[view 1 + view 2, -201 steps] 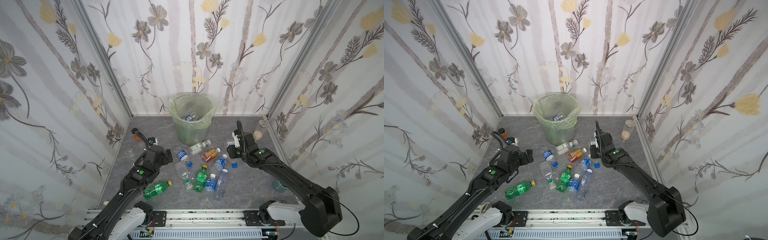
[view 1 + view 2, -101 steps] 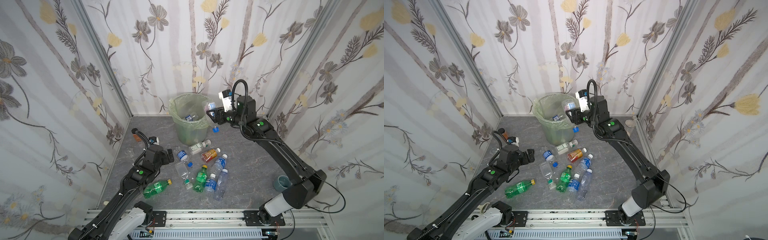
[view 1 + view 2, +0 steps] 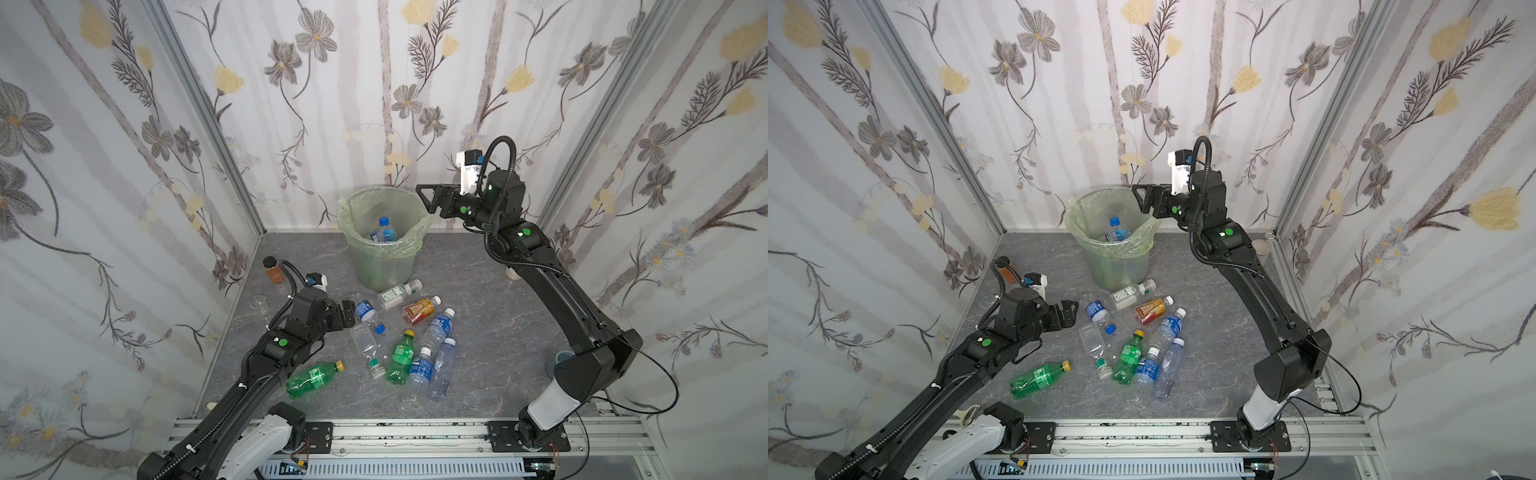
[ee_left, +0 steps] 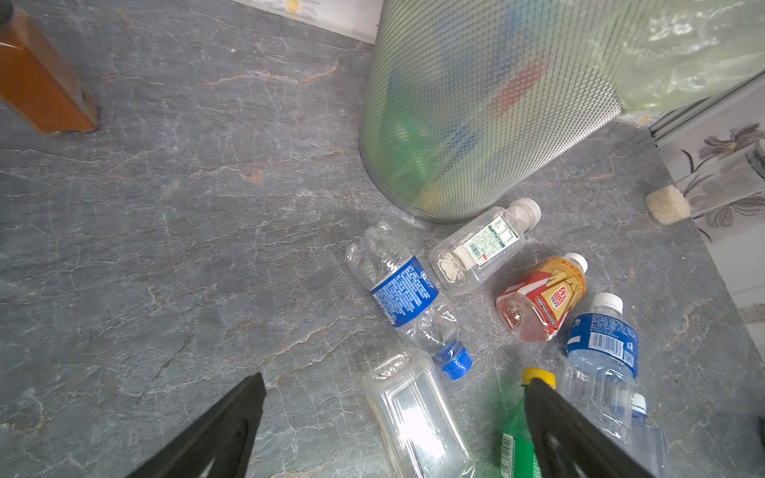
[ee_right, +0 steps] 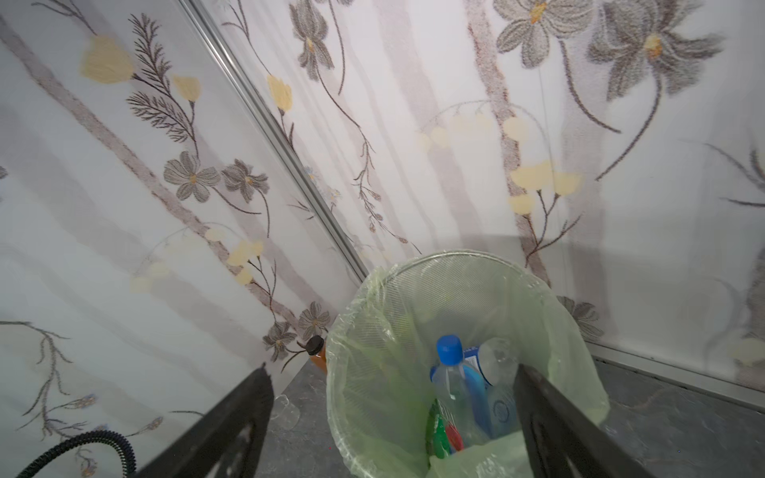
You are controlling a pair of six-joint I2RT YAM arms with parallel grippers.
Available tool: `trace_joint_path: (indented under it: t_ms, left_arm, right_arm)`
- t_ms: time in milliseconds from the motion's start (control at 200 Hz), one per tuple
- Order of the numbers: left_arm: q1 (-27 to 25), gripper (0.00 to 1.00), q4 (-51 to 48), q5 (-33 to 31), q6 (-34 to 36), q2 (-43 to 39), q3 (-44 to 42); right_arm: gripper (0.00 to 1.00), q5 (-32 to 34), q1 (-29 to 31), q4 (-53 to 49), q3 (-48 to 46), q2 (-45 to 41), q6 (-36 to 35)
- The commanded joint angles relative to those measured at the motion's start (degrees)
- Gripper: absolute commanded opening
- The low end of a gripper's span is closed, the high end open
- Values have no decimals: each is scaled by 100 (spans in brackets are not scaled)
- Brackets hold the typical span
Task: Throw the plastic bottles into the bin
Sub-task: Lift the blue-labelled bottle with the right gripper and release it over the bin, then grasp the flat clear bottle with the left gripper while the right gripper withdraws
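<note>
Right gripper (image 3: 425,198) hangs wide, empty, at the bin (image 3: 386,266) rim; blue-capped bottle (image 3: 384,230) sits inside. Approx. nine bottles (image 3: 401,357) lie in front of bin; left gripper (image 3: 348,312), wide and empty beside them, should straddle one mid-body before closing.

The end effector (image 4: 396,380) hangs, jaws apart, above the tabletop (image 4: 165,207); bottles (image 4: 403,291) lie scattered just beside the bin (image 4: 476,103).

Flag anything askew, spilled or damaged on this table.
Nothing is spilled. The green liner of the bin hangs unevenly, slumped low over the near rim. One blue-label bottle lying by the bin looks crumpled. Otherwise nothing stands out.
</note>
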Motion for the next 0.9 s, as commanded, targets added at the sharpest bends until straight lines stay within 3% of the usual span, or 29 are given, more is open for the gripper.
trace_joint_path:
  t_ms: [0,150,425,645,894]
  left_arm:
    - [2,100,106,301,-95,70,96]
    - [1,100,89,274,-257,193,101]
    - [-50,100,83,574,-711,580,-103]
    - [-627,100,76,279,-1227,776,-371]
    - [-1525,99,97,-586,-1888,1482,-463]
  right_arm:
    - [91,46,-4,-208,-393,-263,-311]
    - [90,-9,-3,-277,-1341,-770,-527]
    - [91,702,-77,-299,-3352,-1702,-699]
    - [91,849,-165,-243,-4184,-2026,-547]
    - [92,859,-232,-154,-4514,-2008,-562]
